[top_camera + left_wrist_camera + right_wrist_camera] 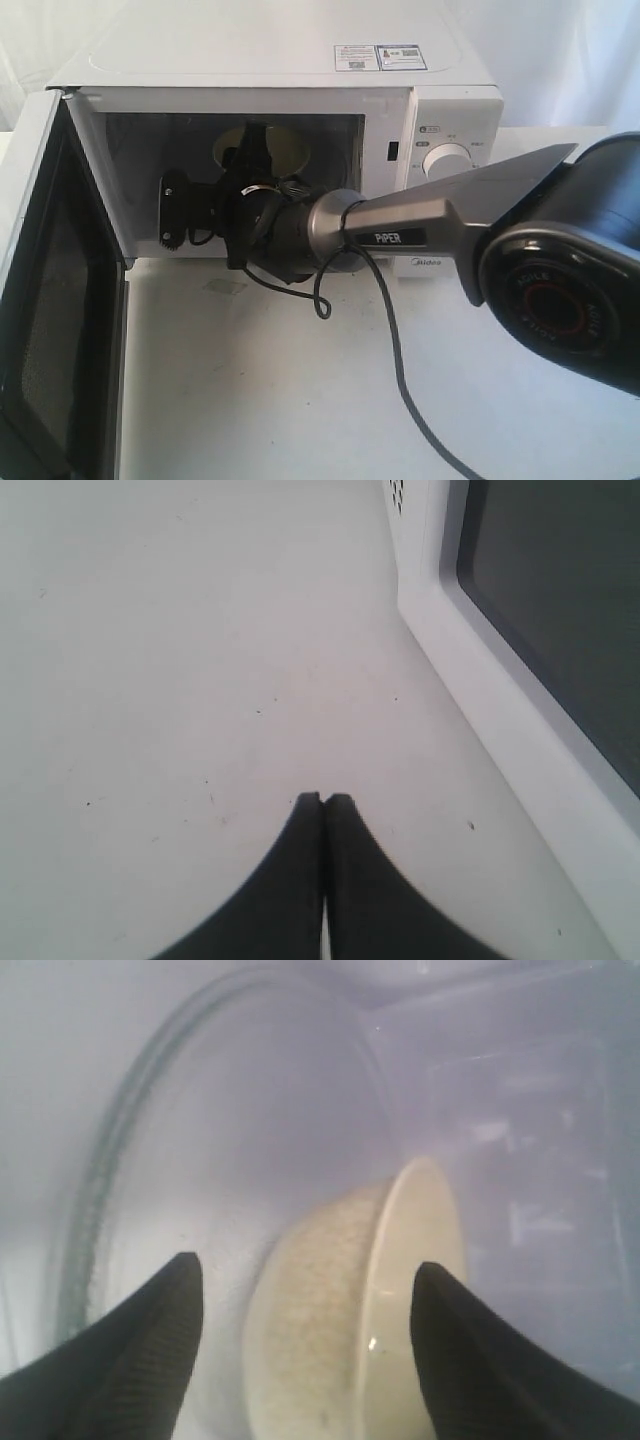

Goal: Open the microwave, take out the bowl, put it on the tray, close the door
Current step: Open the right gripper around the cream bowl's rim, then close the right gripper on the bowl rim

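The small round ceramic bowl (335, 1310), cream-yellow inside and speckled white outside, sits on the round glass turntable (140, 1170) inside the white boxy microwave (455, 110). My right gripper (305, 1265) is in the cavity with its black fingers (150, 1340) spread wide and the bowl between them. One finger stands clear of the outer wall and the other is at the rim, where I cannot tell whether it touches. My silver and black right arm (400, 225) reaches in level from the right through the open front, its black cable (395, 340) trailing down over the white table (260, 400). The white door with the dark window (40, 300) is swung fully open to the left. My left gripper (323, 802) has its fingers pressed together on nothing, well above the table, just beside that door.
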